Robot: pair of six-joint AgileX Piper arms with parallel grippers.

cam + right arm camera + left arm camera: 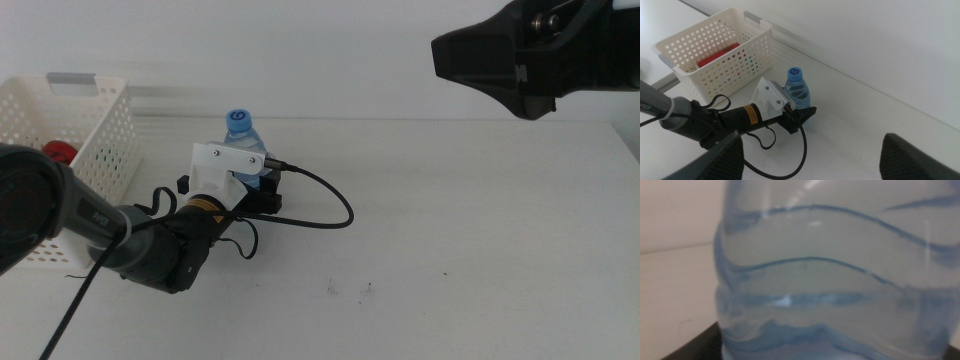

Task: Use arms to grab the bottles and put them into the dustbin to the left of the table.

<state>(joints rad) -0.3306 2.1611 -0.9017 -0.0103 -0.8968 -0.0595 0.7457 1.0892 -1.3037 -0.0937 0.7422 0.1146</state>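
We see the water bottle (pixel 240 131) upright on the table (pixel 450 240) beside the dustbin (pixel 70 130), between the left gripper's (pixel 800 115) jaws; they do not grip it yet. The red can (pixel 717 54) already lies binned, and the right gripper (pixel 520 55), jaws spread, waits high above.

No lettering can be made out anywhere. The water bottle's blue cap (pixel 238 121) carries a mark too small to read, and the yellow sticker (pixel 751 115) on the left arm bears dark print too blurred to read.
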